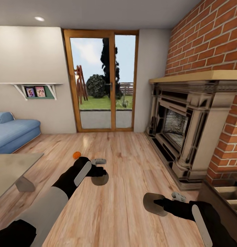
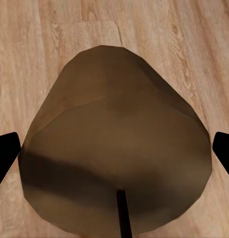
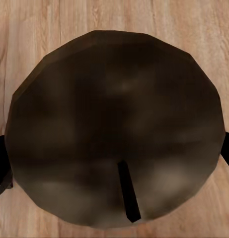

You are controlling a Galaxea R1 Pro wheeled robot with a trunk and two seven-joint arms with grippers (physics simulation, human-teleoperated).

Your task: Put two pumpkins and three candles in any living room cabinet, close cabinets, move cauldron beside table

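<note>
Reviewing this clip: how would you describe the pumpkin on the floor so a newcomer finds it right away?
Start at the wood-framed glass door in the far wall, then come down onto the wooden floor in front of it. The pumpkin lies there, just beyond the left gripper. It is the one small round orange thing on the boards; the grey piece beside it is part of the left gripper.

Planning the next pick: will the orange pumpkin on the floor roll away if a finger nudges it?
Probably yes. The pumpkin looks round and sits on a smooth, glossy wooden floor, so a sideways nudge would likely send it rolling. It also looks small beside the left gripper, so it is likely light. A grip from above seems safer.
</note>
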